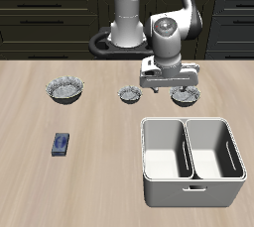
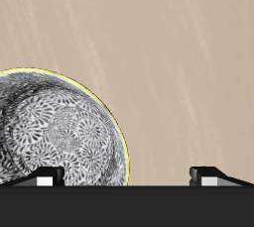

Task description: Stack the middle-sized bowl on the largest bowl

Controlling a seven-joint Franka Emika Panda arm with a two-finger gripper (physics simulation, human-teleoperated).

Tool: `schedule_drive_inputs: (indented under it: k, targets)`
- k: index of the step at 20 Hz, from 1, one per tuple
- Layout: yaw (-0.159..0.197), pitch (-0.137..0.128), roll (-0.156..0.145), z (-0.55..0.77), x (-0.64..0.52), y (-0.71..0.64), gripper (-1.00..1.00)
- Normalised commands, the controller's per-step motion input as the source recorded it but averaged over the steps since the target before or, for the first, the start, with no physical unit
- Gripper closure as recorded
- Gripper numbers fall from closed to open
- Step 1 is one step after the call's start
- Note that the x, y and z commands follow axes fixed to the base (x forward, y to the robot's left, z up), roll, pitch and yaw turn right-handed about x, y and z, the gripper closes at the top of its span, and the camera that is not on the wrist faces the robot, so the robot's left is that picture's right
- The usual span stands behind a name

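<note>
Three grey bowls with crinkled pale rims stand in a row across the table. The largest bowl (image 1: 65, 90) is at one end, the smallest (image 1: 130, 95) in the middle, and the middle-sized bowl (image 1: 186, 97) at the other end. My gripper (image 1: 167, 83) hangs open and empty above the table between the smallest and the middle-sized bowl, closer to the latter. In the wrist view the middle-sized bowl (image 2: 55, 132) shows its patterned dark inside, off to one side of my gripper (image 2: 129, 178). Both fingertips (image 2: 45, 179) are wide apart with the middle-sized bowl's rim between them.
A white two-compartment bin (image 1: 191, 183) stands near the table's front edge, just in front of the middle-sized bowl. A small blue object (image 1: 62, 144) lies in front of the largest bowl. The robot's base (image 1: 124, 38) is at the back.
</note>
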Motion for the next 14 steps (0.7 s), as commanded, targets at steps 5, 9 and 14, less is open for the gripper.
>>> schedule_drive_inputs:
  k: [5,9,14]
  targets:
    - [-0.001,0.026,0.044,-0.16,0.00,0.05,1.00]
    - [-0.007,0.000,0.007,0.01,0.02,-0.03,1.00]
    - [-0.009,-0.016,0.018,0.13,0.00,0.00,1.00]
